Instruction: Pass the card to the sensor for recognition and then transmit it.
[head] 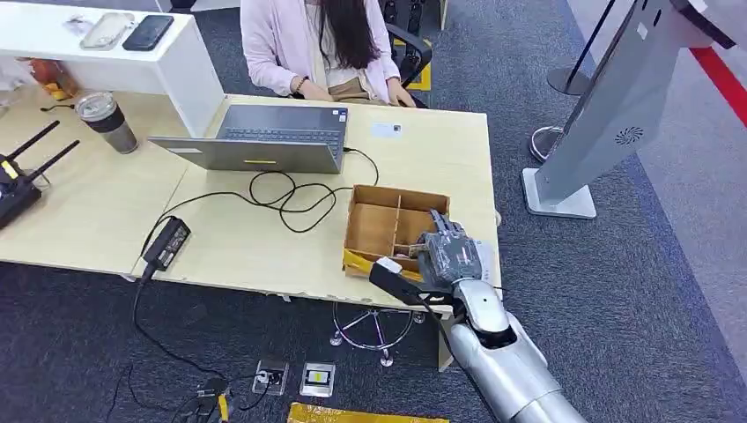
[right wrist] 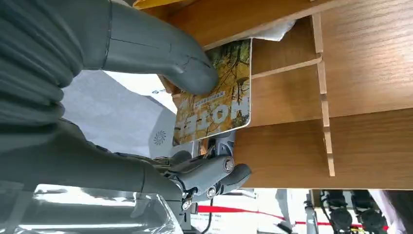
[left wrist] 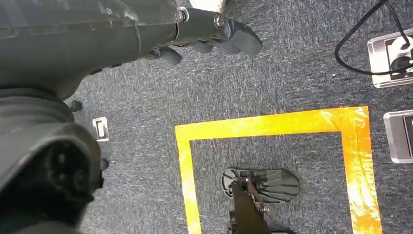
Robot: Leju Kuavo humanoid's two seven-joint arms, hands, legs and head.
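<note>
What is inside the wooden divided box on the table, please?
In the wooden box the right hand grips a hotel card at a near compartment. The far compartments look bare. The hand covers the compartment under it, so anything there stays hidden.

1. In the head view the right hand (head: pixel 447 256) covers the card, so we cannot make the card out there; the hand also hides part of the wooden divided box (head: pixel 392 227).
2. In the right wrist view the thumb (right wrist: pixel 160 53) overlaps one corner of the card (right wrist: pixel 216 95), and the darker fingers (right wrist: pixel 214 170) pass behind its lower edge, so part of the print is hidden from us.
3. The person (head: pixel 321 44) behind the counter (head: pixel 238 247) is cut off by the top edge of the head view.
4. The small white label (head: pixel 386 130) beside the laptop (head: pixel 264 137) is too small for us to read.
5. The kiosk (head: pixel 617 106) runs out of the frame at the top right.
6. In the left wrist view the left hand (left wrist: pixel 195 34) is partly cut by the top edge, so we cannot tell how its fingers lie.
</note>
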